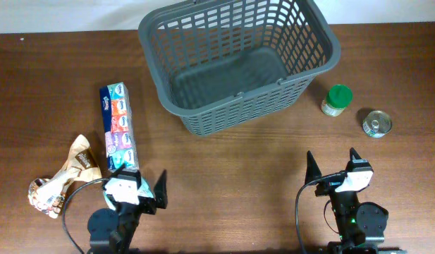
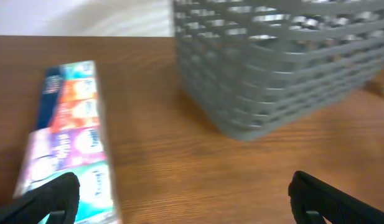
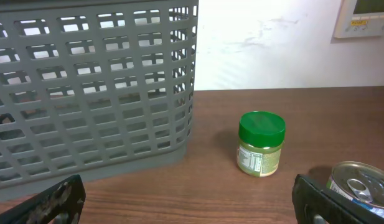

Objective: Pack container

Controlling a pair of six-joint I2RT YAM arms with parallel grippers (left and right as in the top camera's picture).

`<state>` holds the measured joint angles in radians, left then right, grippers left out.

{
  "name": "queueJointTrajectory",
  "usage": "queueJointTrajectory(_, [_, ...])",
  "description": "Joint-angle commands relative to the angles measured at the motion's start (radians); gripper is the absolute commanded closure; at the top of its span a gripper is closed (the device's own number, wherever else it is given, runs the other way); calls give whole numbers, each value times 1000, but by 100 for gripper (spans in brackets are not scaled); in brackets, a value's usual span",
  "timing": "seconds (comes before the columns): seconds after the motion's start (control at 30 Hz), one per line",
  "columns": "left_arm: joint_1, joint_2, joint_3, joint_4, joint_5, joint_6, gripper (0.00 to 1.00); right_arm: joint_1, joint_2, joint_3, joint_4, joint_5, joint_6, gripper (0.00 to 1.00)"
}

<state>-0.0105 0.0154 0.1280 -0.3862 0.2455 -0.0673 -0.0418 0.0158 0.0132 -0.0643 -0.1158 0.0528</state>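
Note:
The container [image 1: 176, 99], a large dark grey slotted basket, stands empty at the back middle of the table; it also shows in the left wrist view [image 2: 272, 74] and the right wrist view [image 3: 86, 93]. A long colourful tissue pack [image 1: 118, 125] lies to its left, also seen in the left wrist view [image 2: 67, 140]. A green-lidded jar [image 1: 336, 99] and a silver tin can [image 1: 376, 123] stand to its right, both in the right wrist view [image 3: 261, 144] [image 3: 360, 183]. My left gripper [image 1: 138, 185] is open and empty near the pack's near end. My right gripper [image 1: 333, 166] is open and empty at the front right.
A crumpled tan snack bag [image 1: 62, 176] lies at the front left, beside the left arm. The table's back edge meets a white wall behind the basket.

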Motion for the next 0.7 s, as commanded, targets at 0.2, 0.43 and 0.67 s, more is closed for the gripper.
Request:
queueJointTrajectory(0.2, [-5, -9, -10, 53, 550, -279, 1, 9, -11, -8, 2, -86, 66, 1])
queueJointTrajectory(0.43, [-5, -9, -8, 151, 663, -347, 1, 9, -9, -6, 43, -269, 375, 1])
queueJointTrajectory(0.67, [-5, 18, 170, 122, 628, -252, 1, 7, -8, 152, -15, -342, 340, 1])
